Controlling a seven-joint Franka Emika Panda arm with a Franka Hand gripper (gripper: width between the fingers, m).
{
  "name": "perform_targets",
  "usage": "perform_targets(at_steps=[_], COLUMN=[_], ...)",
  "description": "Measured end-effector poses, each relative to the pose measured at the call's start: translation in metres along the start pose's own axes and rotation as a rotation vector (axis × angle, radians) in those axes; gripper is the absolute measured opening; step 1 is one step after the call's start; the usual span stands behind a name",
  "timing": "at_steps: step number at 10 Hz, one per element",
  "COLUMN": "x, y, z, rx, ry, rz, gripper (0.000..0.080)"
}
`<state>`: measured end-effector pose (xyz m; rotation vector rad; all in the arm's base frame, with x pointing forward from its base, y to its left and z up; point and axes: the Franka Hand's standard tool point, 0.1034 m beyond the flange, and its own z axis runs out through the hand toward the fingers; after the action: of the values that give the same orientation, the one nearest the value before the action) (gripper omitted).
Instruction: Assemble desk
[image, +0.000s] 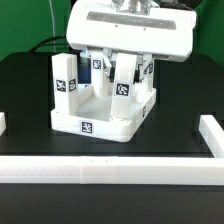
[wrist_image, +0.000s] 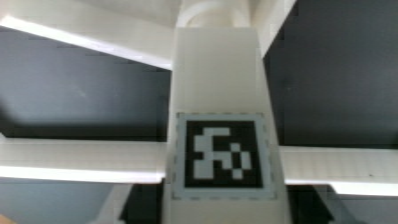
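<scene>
The white desk top (image: 72, 122) lies in the middle of the black table with its rim up and a tag on its front wall. Three tagged white legs stand upright at its corners: one at the exterior view's left (image: 64, 78), one at the back (image: 96, 66) and one at the right (image: 146, 70). My gripper (image: 122, 66) hangs over the top from above, shut on another leg (image: 122, 88) that stands upright inside the tray. In the wrist view that leg (wrist_image: 222, 90) fills the centre, tag facing the camera, with my dark fingers (wrist_image: 146, 208) pressed against both its sides.
A long white border bar (image: 110, 170) runs along the front of the table. Short white bar ends show at the exterior view's left (image: 2, 123) and right (image: 212, 130). Green wall and cables lie behind the arm.
</scene>
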<state>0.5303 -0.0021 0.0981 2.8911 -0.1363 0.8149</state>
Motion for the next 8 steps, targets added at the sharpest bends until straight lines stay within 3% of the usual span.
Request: perform_targets(at_steps=[5, 6, 7, 8], x=[-0.0018, -0.0019, -0.0019, -0.0001], y=[-0.0001, -0.0001, 0.0001, 0.0014], z=[0.0017, 0.0018, 0.0018, -0.0009], rx=[0.002, 0.002, 0.002, 0.006], ry=[-0.021, -0.022, -0.022, -0.032], rz=[0.001, 0.001, 0.001, 0.01], gripper=[0.0291, 0.0506, 0.0604, 0.0636])
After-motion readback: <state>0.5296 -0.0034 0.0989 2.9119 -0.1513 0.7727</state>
